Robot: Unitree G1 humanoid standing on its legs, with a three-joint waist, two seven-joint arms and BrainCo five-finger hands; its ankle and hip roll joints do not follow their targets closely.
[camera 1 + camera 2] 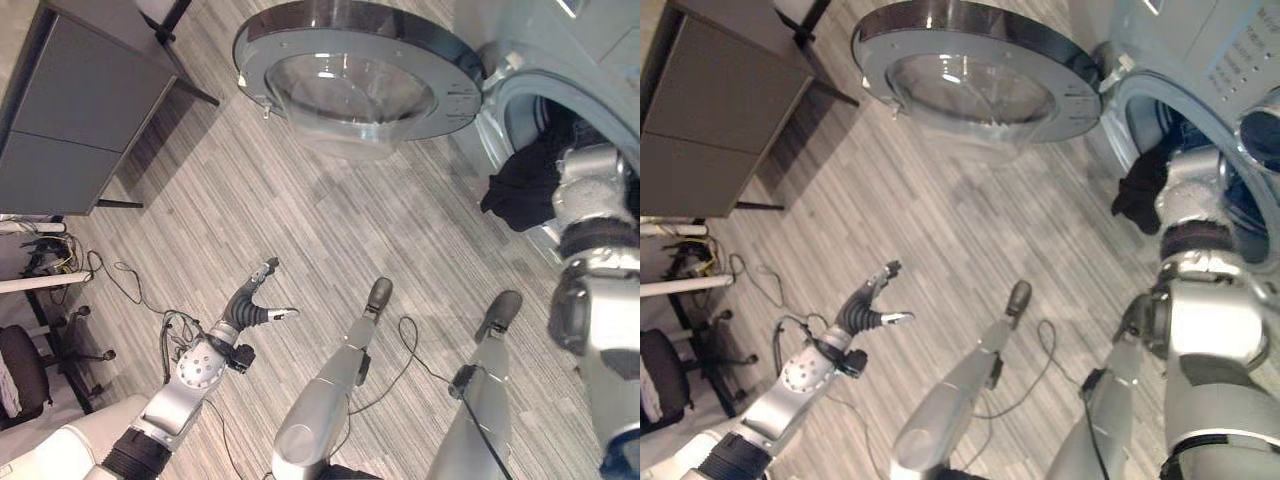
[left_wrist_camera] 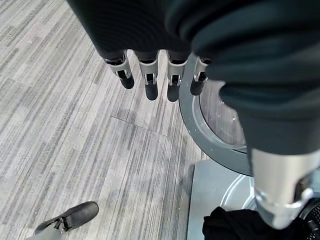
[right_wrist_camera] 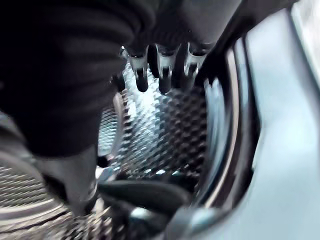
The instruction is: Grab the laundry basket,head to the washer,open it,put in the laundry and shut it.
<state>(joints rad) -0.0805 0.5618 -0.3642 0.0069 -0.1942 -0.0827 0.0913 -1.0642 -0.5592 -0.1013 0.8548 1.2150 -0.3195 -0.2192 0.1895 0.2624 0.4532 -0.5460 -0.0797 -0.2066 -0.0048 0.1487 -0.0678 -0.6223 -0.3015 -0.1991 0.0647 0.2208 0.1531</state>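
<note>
The washer (image 1: 590, 40) stands at the upper right with its round glass door (image 1: 360, 70) swung wide open over the floor. Dark laundry (image 1: 520, 190) hangs over the lower lip of the opening, also seen as dark cloth (image 2: 235, 225) in the left wrist view. My right arm reaches into the opening past the cloth. In the right wrist view my right hand (image 3: 161, 75) is inside the dimpled metal drum (image 3: 160, 135), fingers straight and holding nothing. My left hand (image 1: 250, 305) hangs open over the bare floor at the lower left, far from the washer.
A dark cabinet (image 1: 80, 110) stands on thin legs at the upper left. Loose cables (image 1: 50, 250) and a black office chair (image 1: 20, 370) sit along the left edge. Grey plank floor lies between the cabinet and the washer door.
</note>
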